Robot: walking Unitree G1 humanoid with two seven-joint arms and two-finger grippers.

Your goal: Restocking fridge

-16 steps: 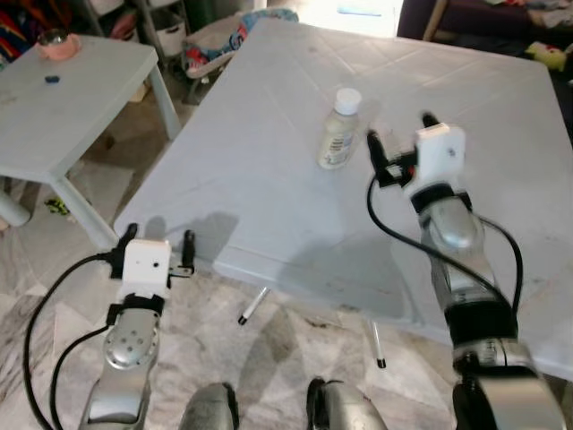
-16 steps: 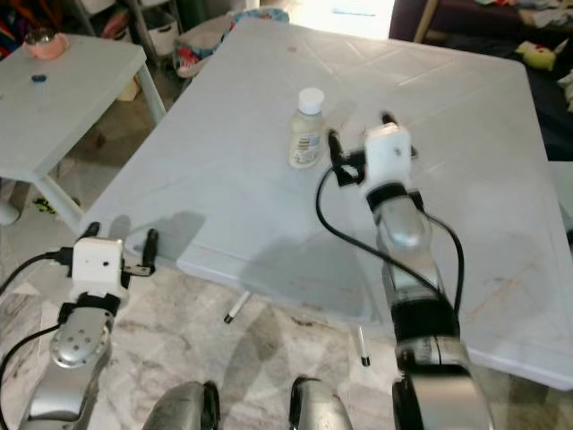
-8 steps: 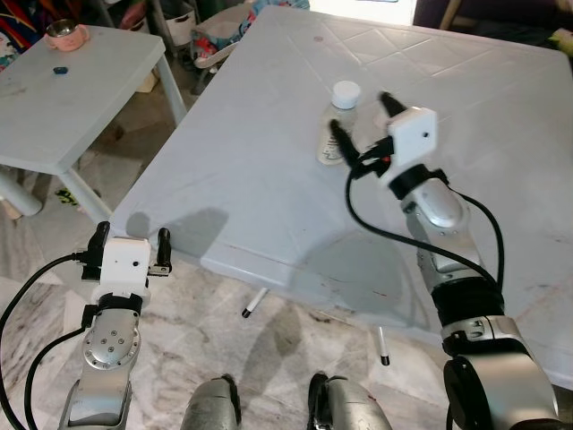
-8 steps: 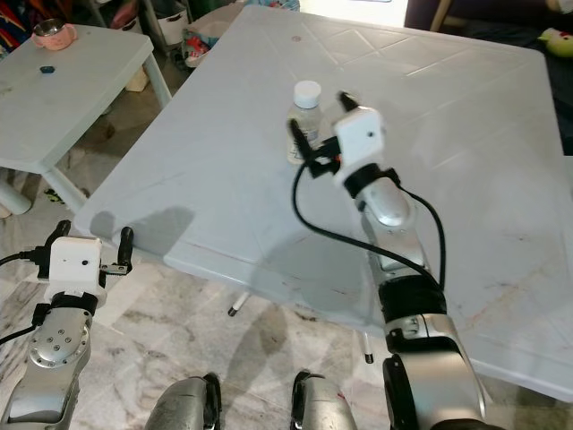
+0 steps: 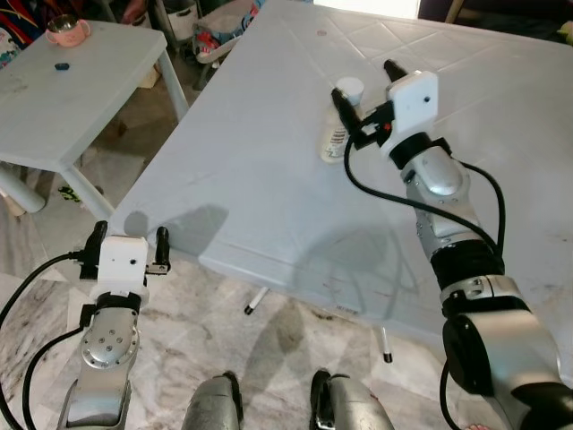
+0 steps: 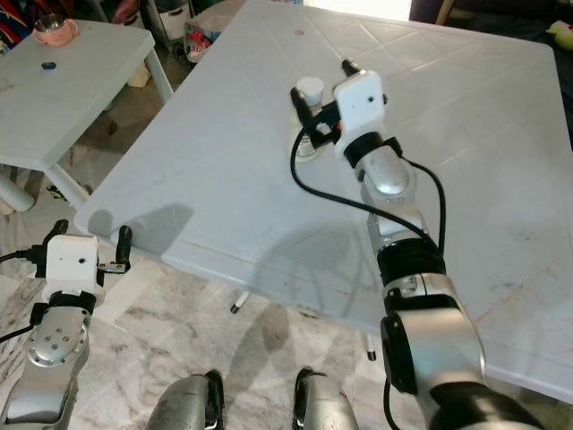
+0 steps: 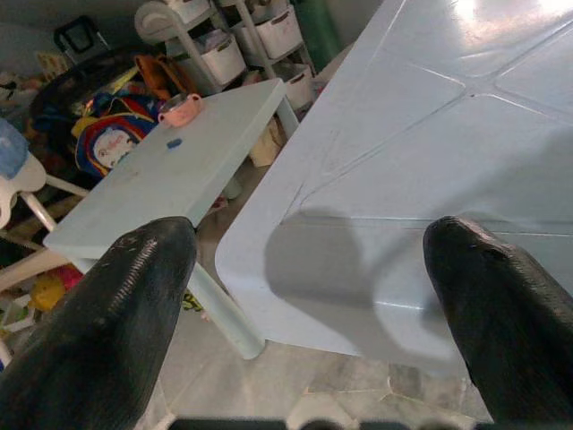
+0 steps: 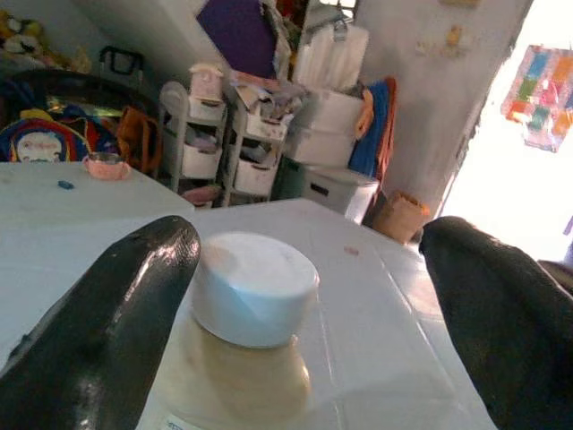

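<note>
A pale bottle with a white cap stands upright on the big white table. My right gripper is open at the height of the cap. In the right wrist view the cap sits between the two black fingers, closer to one of them and not touching the other. My left gripper is open and holds nothing. It hangs above the height of the tabletop, just off the table's near left corner.
A small white table stands at the left, carrying a pink cup and a small blue item. Shelves with storage bins line the far wall. Metal table legs and marble floor lie below.
My right gripper has reached forward and to the left, up to the bottle, so that its fingers now stand on either side of the cap. The left arm has barely shifted.
</note>
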